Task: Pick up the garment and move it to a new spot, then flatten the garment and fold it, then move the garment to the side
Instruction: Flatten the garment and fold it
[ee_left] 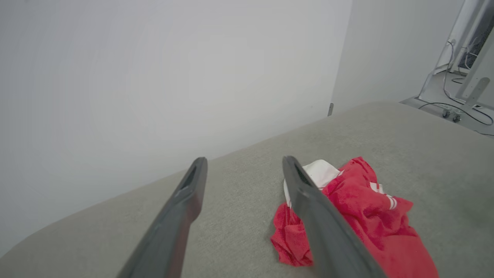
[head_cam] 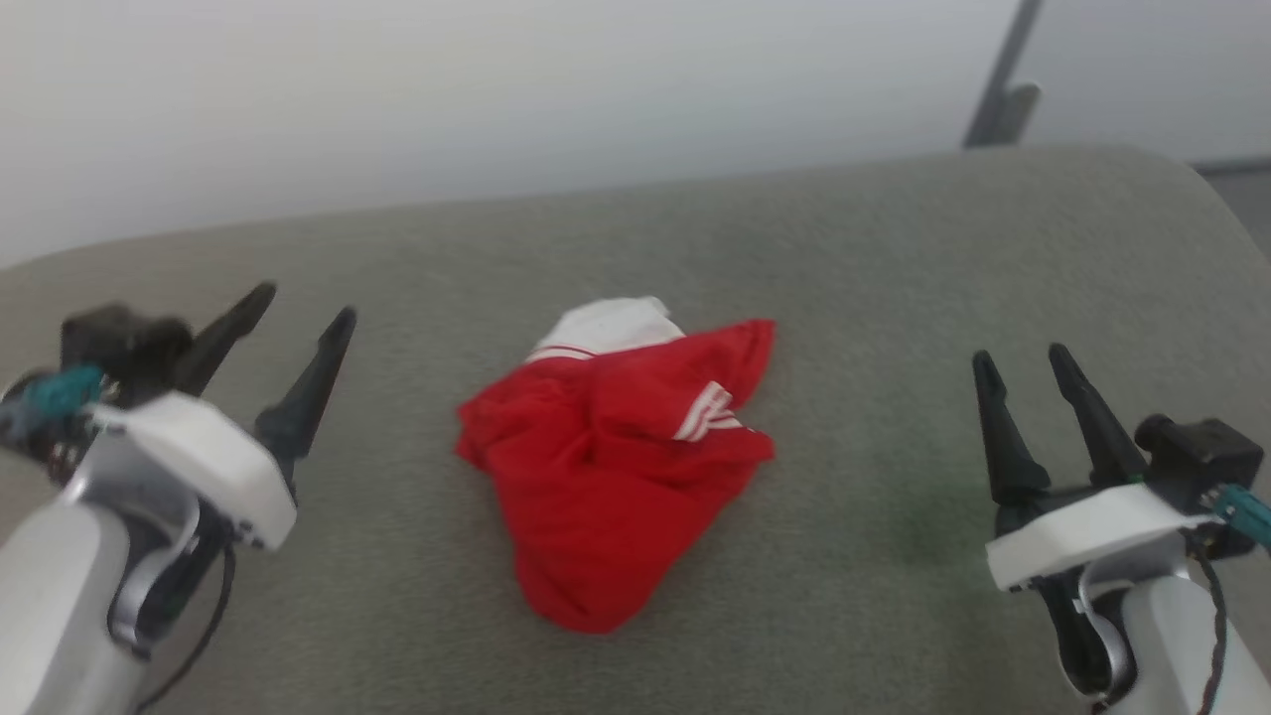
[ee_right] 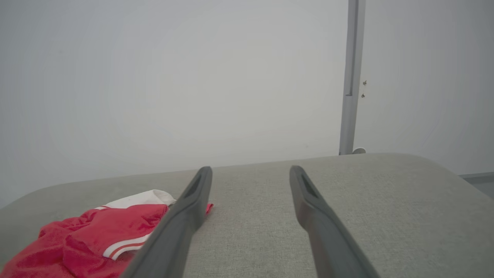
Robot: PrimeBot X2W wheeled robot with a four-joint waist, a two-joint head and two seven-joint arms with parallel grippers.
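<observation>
We judge nothing done yet: the garment (head_cam: 606, 467) lies crumpled between our left gripper (head_cam: 303, 303) and right gripper (head_cam: 1020, 355), both spread wide and empty, so lifting, flattening, folding and the move aside remain.

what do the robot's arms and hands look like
Both arms match. The left hand and right hand each have two long, tapering black fingers ending in points. Behind them sits a white wrist cover on a smooth pale grey forearm. A black camera block with a teal plug rides each wrist, and a thin black cable trails down.
</observation>
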